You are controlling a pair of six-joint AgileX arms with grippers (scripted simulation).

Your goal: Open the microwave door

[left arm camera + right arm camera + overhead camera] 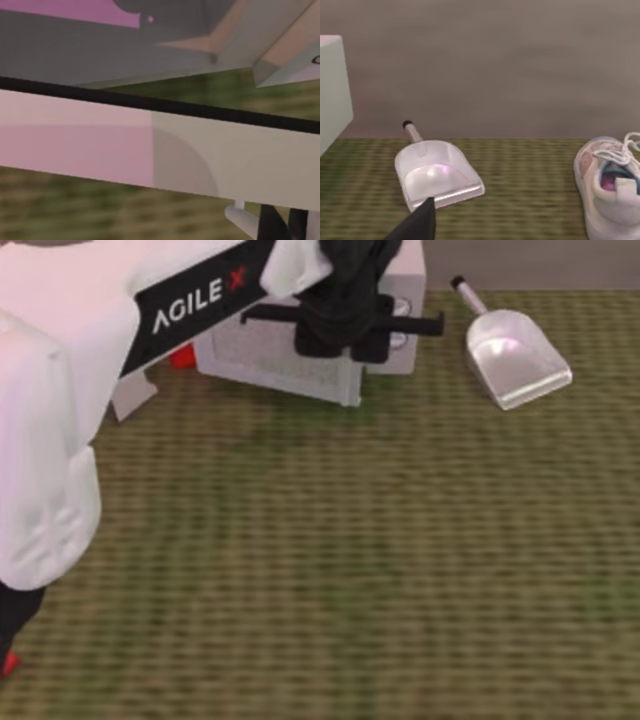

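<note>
The white microwave (410,275) stands at the table's far edge, its two grey knobs facing me. The microwave door (275,358), with its grey mesh window, is swung partly out from the body. My left arm reaches across from the left, and my left gripper (345,325) hangs over the door's free edge. In the left wrist view the door's pale edge (225,165) fills the middle. Below it my left gripper (285,227) is shut on the whitish bar handle (242,220). Only a black tip of my right gripper (422,222) shows, low and away from the microwave.
A clear scoop (515,355) with a dark-tipped handle lies to the right of the microwave. Farther right lies a white sneaker (610,185). A small red object (182,357) and a white box (130,395) sit left of the door, partly under my arm. A green woven mat covers the table.
</note>
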